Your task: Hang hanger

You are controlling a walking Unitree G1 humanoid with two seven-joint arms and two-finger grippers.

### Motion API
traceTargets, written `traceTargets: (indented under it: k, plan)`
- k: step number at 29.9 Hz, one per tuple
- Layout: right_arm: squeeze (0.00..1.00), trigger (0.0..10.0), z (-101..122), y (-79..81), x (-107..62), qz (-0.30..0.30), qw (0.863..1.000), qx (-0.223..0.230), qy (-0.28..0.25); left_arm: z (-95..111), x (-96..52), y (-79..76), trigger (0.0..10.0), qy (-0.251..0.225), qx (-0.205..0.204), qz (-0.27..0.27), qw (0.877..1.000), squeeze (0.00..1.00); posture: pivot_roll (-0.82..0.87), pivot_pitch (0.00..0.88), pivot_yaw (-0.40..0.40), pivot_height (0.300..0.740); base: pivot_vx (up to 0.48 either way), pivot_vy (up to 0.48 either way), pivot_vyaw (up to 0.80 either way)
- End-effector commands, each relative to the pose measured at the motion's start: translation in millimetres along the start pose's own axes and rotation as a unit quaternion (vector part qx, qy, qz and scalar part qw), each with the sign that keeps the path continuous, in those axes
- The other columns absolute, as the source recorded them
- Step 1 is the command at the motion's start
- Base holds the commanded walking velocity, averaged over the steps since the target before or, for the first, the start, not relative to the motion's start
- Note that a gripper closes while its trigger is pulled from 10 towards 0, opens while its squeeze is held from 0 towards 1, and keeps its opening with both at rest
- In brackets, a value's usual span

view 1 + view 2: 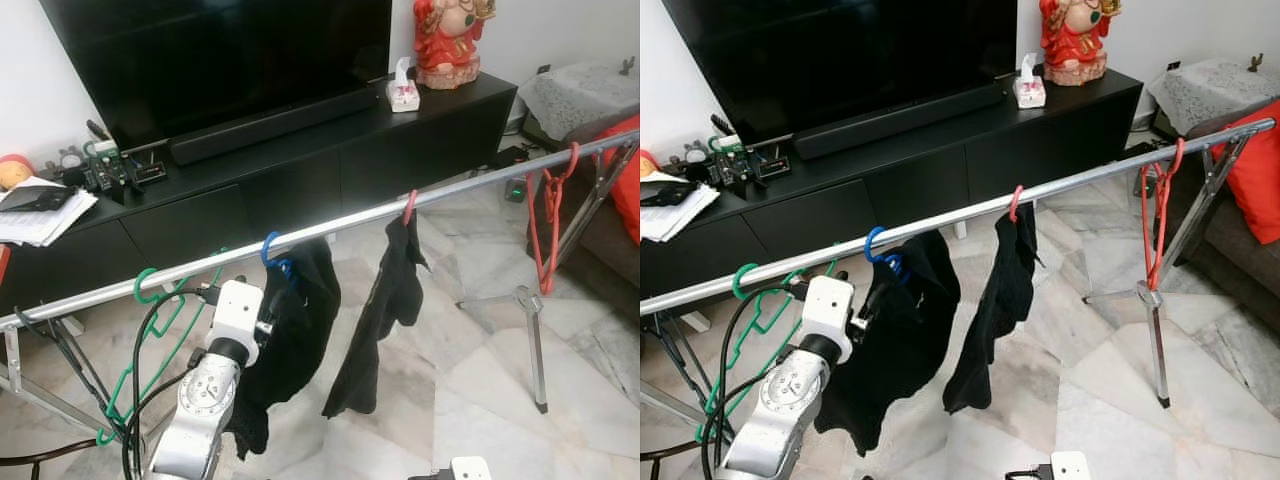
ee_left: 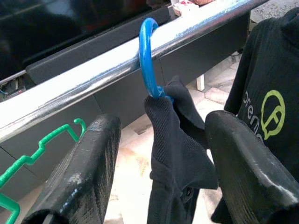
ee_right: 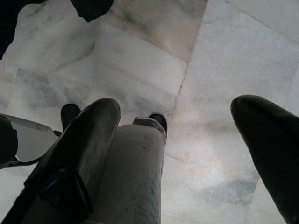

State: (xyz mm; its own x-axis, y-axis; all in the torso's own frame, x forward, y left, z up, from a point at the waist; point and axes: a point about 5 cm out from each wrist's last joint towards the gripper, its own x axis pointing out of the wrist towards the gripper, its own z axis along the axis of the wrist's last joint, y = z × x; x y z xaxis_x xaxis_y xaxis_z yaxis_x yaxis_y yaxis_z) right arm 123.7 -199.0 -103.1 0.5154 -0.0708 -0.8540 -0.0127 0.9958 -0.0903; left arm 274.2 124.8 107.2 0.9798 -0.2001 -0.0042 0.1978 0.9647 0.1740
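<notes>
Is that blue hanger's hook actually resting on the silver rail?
Touching. In the left wrist view the blue hanger's hook curls over the silver rail and sits on it, with no gap. The left gripper is open below.

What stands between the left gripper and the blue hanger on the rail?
Nothing visible does. The left gripper is open just below the blue hanger, whose hook is already over the metal rail. The black garment on that hanger hangs between the fingers.

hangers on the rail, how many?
5: black hanger and green hanger at the rail's left end, blue hanger and red hanger carrying dark clothes mid-rail, empty red hanger far right.
</notes>
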Motion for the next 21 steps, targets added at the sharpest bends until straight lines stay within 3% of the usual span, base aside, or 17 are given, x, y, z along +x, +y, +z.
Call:
traceTargets:
  k: [1, 21]
  plan:
    - [0.00, 10.0, -25.4, 7.1, -5.7, 0.013, 0.999, -0.003, 0.048, 2.0, 0.1, -3.6, 10.0, 0.003, 0.000, 0.001, 1.000, 0.00, -0.17, 0.000, 0.113, 0.740, 0.000, -0.341, 0.00]
    - [0.00, 10.0, -25.0, 5.5, -5.9, 0.008, 0.999, 0.008, 0.043, 3.6, -2.3, -2.5, 10.0, 0.006, -0.006, 0.001, 1.000, 0.00, -0.16, 0.000, 0.103, 0.740, 0.000, -0.342, 0.00]
